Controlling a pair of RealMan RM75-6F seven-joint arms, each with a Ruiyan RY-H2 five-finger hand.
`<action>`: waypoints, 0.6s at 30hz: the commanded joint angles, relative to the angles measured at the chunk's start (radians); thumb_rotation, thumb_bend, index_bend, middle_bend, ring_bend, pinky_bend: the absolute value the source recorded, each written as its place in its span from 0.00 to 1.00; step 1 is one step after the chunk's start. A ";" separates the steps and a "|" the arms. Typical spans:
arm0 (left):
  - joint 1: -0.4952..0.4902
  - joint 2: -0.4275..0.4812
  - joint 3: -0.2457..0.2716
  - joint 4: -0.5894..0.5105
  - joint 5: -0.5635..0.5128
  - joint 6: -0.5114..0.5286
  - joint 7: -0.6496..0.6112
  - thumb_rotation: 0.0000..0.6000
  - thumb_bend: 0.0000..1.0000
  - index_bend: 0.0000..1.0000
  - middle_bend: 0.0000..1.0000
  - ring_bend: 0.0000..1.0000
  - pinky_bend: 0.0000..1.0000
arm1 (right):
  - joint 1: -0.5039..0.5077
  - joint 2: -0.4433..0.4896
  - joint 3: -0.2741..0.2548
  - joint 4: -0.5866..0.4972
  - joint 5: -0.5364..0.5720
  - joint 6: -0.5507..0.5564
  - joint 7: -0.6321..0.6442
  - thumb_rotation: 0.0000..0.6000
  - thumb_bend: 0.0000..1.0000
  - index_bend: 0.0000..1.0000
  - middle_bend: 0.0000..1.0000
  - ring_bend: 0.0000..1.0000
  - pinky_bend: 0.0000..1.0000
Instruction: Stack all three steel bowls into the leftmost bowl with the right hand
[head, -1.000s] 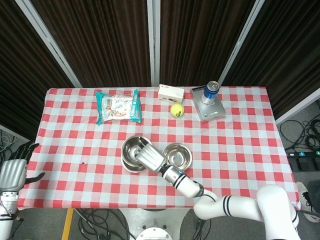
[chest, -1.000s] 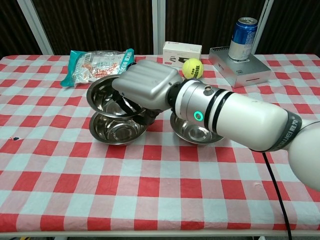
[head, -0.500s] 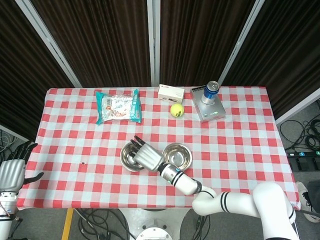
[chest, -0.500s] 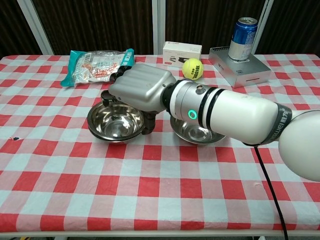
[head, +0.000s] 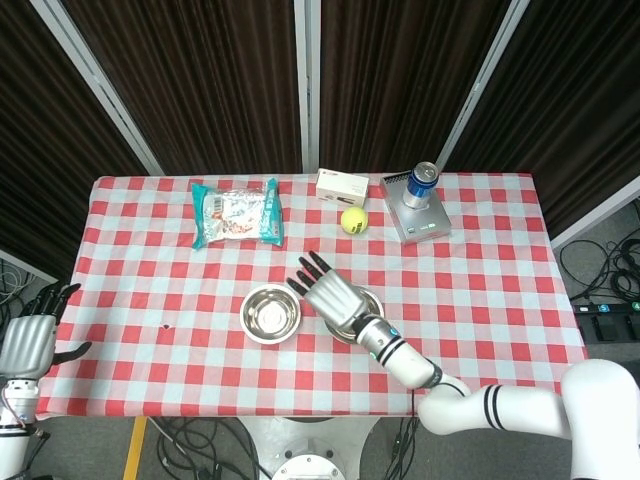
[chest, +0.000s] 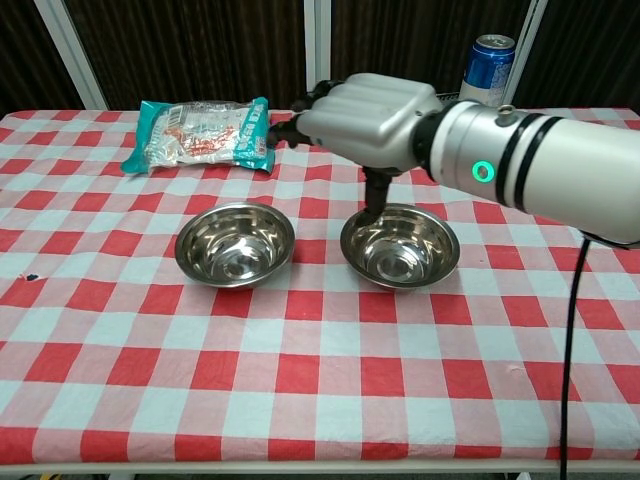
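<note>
1. Head view: the right hand (head: 332, 293) hangs palm down over the checkered table (head: 480, 290) with its fingers (head: 312, 268) spread wide and nothing in it. The stacked bowls (head: 271, 313) sit just to its left, not touching it. The single bowl (head: 366, 305) is right under the hand and mostly covered by it, so only the rim on either side of the hand shows.
2. Same view, past the fingertips: a snack bag (head: 237, 213) far off to the left, a small white box (head: 342, 184) and a tennis ball (head: 353, 220) straight ahead, and a soda can (head: 421, 185) standing on a grey metal box (head: 418, 218) off to the right.
3. The left hand (head: 27, 343) is way over at the table's left edge, fingers apart, holding nothing.
4. Chest view: the right hand (chest: 365, 122) floats above the single bowl (chest: 400, 246), thumb (chest: 374, 196) pointing down toward the bowl's back rim; can't tell if it touches. The stacked bowls (chest: 235, 243) sit beside it, apart. How many are nested in there I can't tell.
</note>
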 joint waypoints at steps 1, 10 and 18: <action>-0.004 -0.003 -0.002 0.001 -0.001 -0.004 0.005 1.00 0.08 0.19 0.19 0.15 0.26 | -0.051 0.103 -0.049 -0.124 0.129 0.037 -0.038 1.00 0.00 0.12 0.19 0.00 0.00; -0.007 -0.003 0.000 -0.006 0.002 -0.003 0.017 1.00 0.08 0.19 0.19 0.15 0.26 | -0.108 0.163 -0.125 -0.187 0.105 0.101 0.014 1.00 0.00 0.16 0.21 0.01 0.00; -0.010 -0.004 -0.002 -0.001 -0.003 -0.011 0.015 1.00 0.08 0.19 0.19 0.15 0.26 | -0.140 0.167 -0.176 -0.211 0.045 0.129 0.045 1.00 0.00 0.22 0.25 0.03 0.00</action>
